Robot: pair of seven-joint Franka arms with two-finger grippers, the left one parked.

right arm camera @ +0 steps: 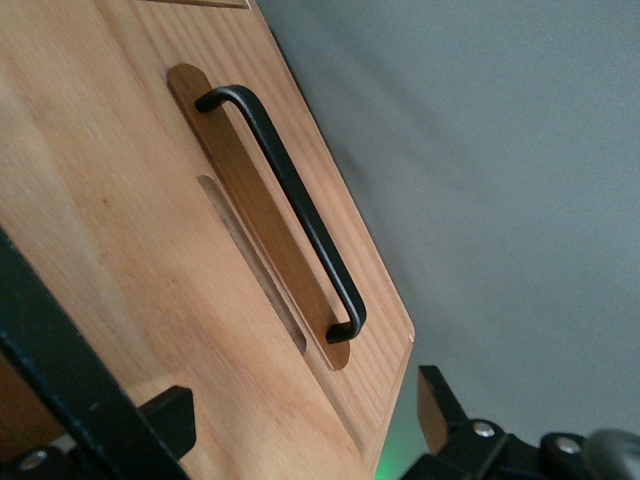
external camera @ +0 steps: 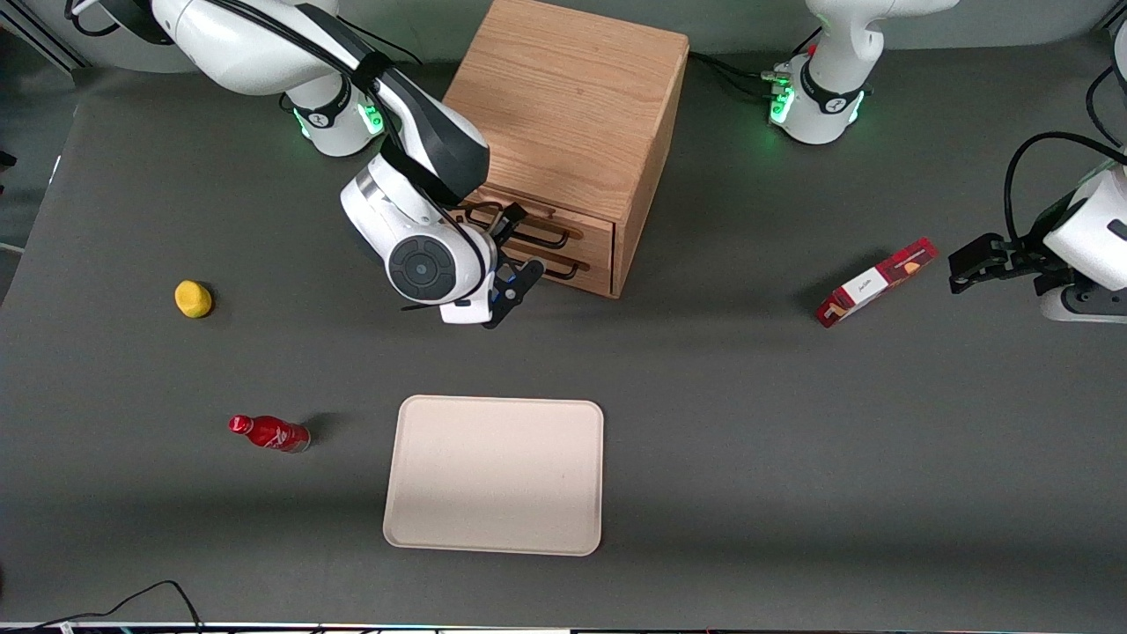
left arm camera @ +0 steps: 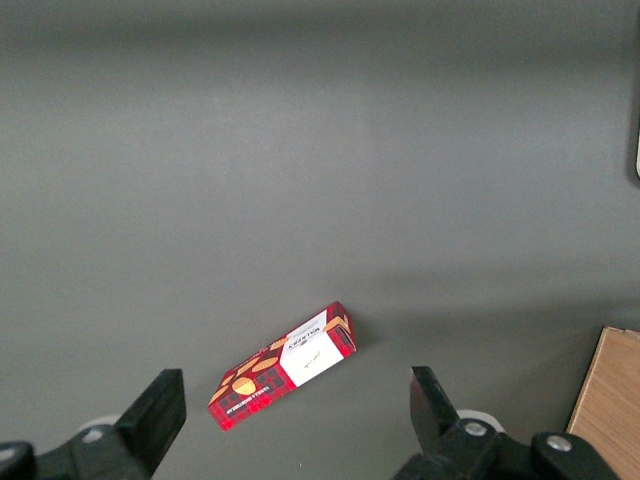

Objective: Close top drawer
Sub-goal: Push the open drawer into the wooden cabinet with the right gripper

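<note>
Beige tray [external camera: 493, 475], gripper [external camera: 515, 286] before top drawer [external camera: 563, 231], apparently shut flush.

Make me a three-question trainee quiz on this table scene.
1. True or false: the pincer is shut on the red bottle.
2. Which thing lies toward the parked arm's end of the table?
A. yellow fruit
B. red box
C. tray
3. Fill in: the front of the wooden cabinet shows ___ black handles.

Key: 1 false: the pincer is open, in front of the drawers. 2 B. 3 two.
</note>
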